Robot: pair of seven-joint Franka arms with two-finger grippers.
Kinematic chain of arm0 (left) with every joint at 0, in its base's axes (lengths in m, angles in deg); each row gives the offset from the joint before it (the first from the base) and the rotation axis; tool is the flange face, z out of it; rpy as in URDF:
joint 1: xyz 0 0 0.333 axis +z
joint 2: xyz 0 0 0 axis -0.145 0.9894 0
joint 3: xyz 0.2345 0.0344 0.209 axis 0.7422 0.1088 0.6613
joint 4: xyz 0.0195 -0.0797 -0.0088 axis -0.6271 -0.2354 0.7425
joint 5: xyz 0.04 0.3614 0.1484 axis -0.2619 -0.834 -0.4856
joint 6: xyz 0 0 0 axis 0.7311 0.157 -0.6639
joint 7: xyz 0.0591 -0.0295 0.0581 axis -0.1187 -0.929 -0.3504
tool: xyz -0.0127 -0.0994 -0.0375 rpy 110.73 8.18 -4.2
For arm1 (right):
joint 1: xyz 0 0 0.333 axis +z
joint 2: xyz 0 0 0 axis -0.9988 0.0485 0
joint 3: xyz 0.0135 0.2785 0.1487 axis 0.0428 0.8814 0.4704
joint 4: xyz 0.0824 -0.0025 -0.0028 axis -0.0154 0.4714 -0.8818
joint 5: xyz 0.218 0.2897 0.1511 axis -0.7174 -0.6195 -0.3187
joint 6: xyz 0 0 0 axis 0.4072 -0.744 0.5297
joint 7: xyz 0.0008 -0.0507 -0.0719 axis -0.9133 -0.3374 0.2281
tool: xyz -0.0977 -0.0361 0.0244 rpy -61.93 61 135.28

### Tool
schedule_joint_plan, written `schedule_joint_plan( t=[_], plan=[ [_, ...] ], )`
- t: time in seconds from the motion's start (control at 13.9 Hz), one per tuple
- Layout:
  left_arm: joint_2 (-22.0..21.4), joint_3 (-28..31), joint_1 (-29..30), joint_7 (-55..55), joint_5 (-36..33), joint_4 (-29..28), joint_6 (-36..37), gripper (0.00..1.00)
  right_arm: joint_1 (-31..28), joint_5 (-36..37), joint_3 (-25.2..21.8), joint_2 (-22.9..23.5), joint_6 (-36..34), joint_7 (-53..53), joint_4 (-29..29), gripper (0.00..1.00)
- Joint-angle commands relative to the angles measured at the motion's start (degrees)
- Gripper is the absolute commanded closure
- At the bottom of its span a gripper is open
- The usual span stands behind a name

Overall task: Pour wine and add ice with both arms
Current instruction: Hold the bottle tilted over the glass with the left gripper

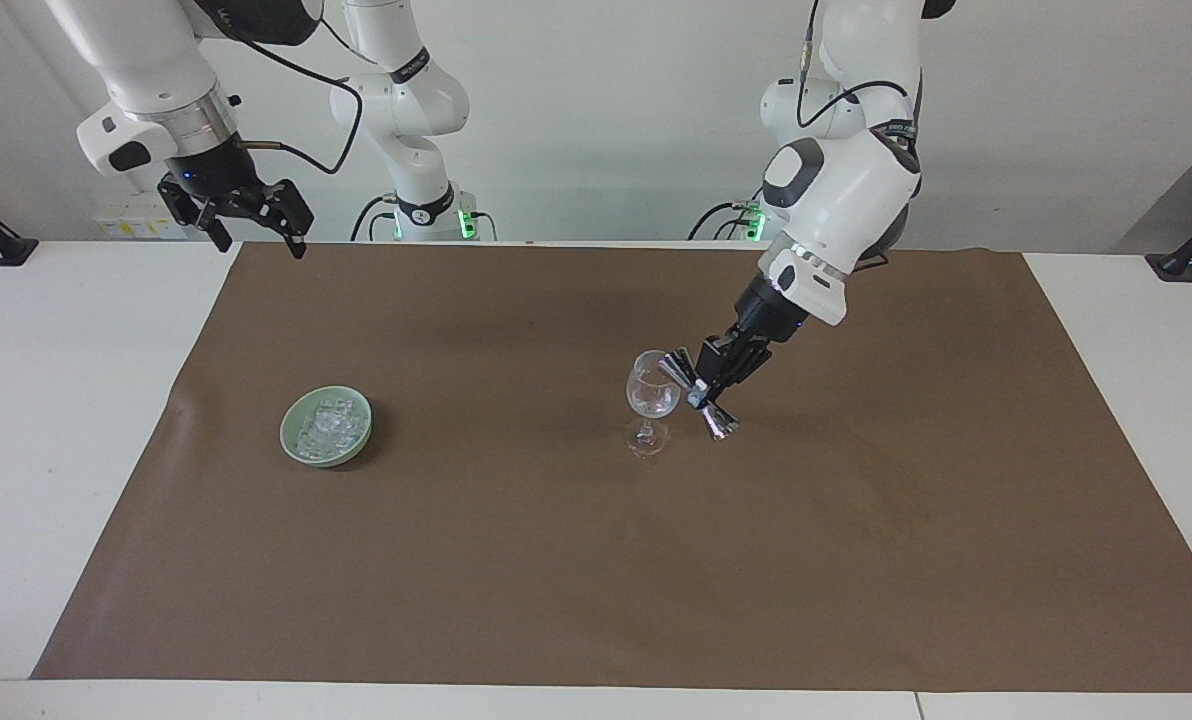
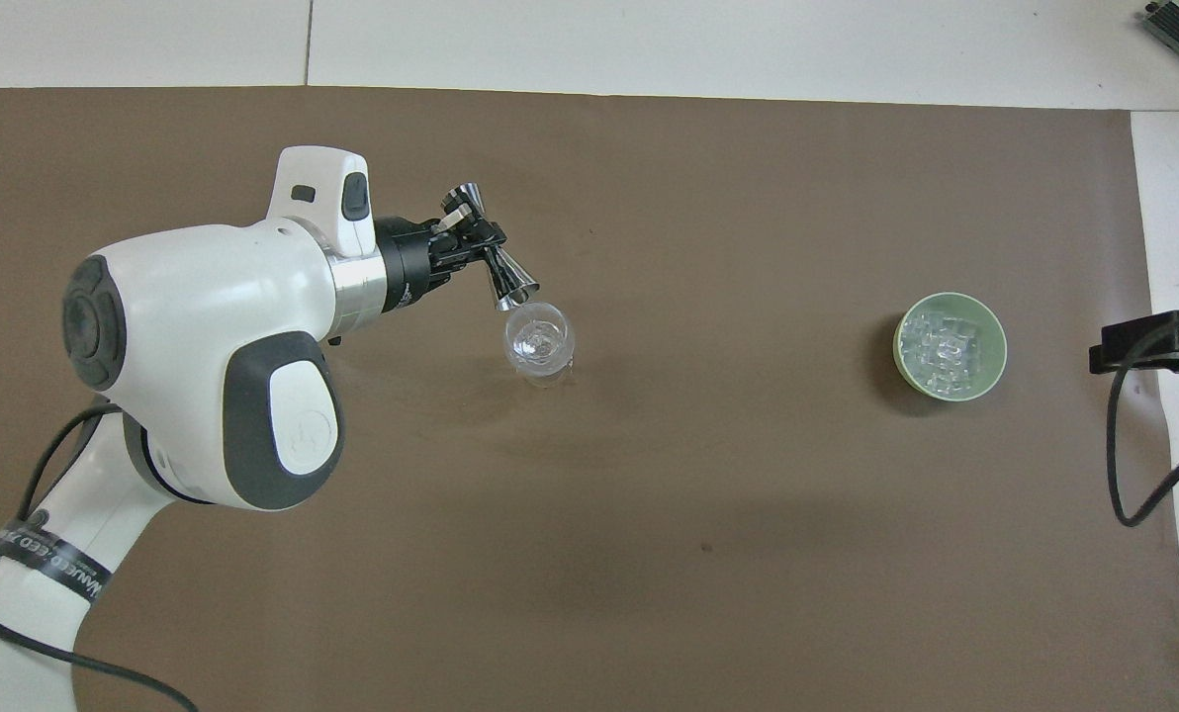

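A clear stemmed wine glass [image 1: 652, 395] [image 2: 539, 341] stands upright near the middle of the brown mat. My left gripper [image 1: 704, 388] [image 2: 469, 240] is shut on the waist of a shiny metal jigger [image 1: 716, 424] [image 2: 506, 277]. The jigger is tilted, and one of its cups is at the glass's rim. No wine shows; the glass looks clear. The ice [image 1: 328, 425] [image 2: 946, 348] lies heaped in a green bowl [image 1: 291, 443] [image 2: 899, 341] toward the right arm's end of the table. My right gripper [image 1: 261, 240] [image 2: 1138, 348] hangs open above the mat's side edge beyond the bowl, holding nothing.
The brown mat [image 1: 556, 560] covers most of the white table [image 1: 66, 420]. A black cable [image 2: 1124, 475] hangs from the right arm over the mat's edge. Dark stands [image 1: 1191, 245] sit at the table's corners.
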Motion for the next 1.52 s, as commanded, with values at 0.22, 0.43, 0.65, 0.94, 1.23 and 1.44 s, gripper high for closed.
schedule_joint_plan(
  t=[0.22, 0.43, 0.65, 0.94, 1.23, 1.44],
  plan=[
    [-3.2, 0.8, -2.2, 3.3, -0.8, -4.8, -5.6, 1.00, -0.9, -0.7, 0.1, -1.0, -0.3, -1.3, 0.8, 0.00],
    [-3.2, 0.8, -3.1, 6.4, -0.8, -5.8, -8.3, 1.00, -0.9, -0.7, 0.1, -1.0, -0.3, -1.4, 0.8, 0.00],
    [-3.9, 0.7, -3.5, 8.2, -0.8, -7.4, -9.7, 1.00, -0.9, -0.7, 0.1, -1.0, -0.4, -1.4, 0.8, 0.00],
    [-3.9, 0.7, -4.0, 12.0, -0.8, -7.4, -11.9, 1.00, -0.9, -0.7, 0.2, -2.1, 0.6, -2.5, 3.1, 0.00],
    [-3.9, 0.7, -3.9, 8.7, -0.7, -7.4, -10.9, 1.00, -0.7, -0.7, 0.2, -3.5, 6.7, -10.7, 7.8, 0.00],
    [-4.0, 0.8, -3.4, 4.3, -0.7, -7.1, -6.9, 1.00, -0.2, -0.6, 0.2, -3.7, 10.2, -14.3, 12.4, 0.00]
  ],
)
